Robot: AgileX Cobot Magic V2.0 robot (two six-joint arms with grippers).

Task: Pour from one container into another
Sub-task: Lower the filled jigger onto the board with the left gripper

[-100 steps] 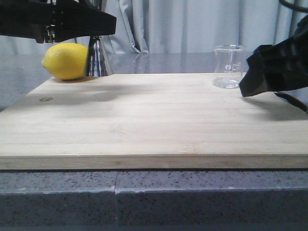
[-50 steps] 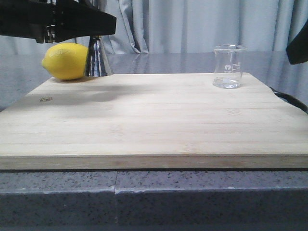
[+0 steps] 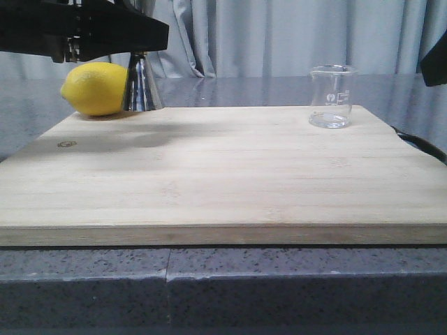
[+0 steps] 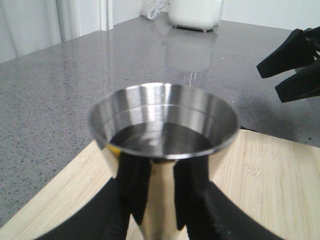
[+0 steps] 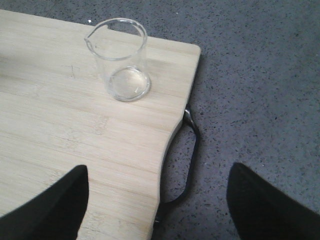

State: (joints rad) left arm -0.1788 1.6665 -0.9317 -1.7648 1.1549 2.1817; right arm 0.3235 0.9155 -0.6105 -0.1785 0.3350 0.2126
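The steel jigger stands at the board's far left corner, and my left gripper is shut round its narrow waist. A dark, shiny surface lies inside its upper cup. In the front view only the jigger's lower cone shows under the black left gripper. The clear glass beaker stands upright and looks empty near the board's far right corner. My right gripper is open, drawn back from the beaker, over the board's right edge. Only its corner shows in front.
A yellow lemon lies against the jigger's left side. The bamboo board rests on a grey speckled counter. A dark handle sticks out from the board's right edge. Curtains hang behind.
My right arm has pulled away from beside the beaker, rightward and up, nearly out of the front view. The beaker, jigger and left gripper have not moved.
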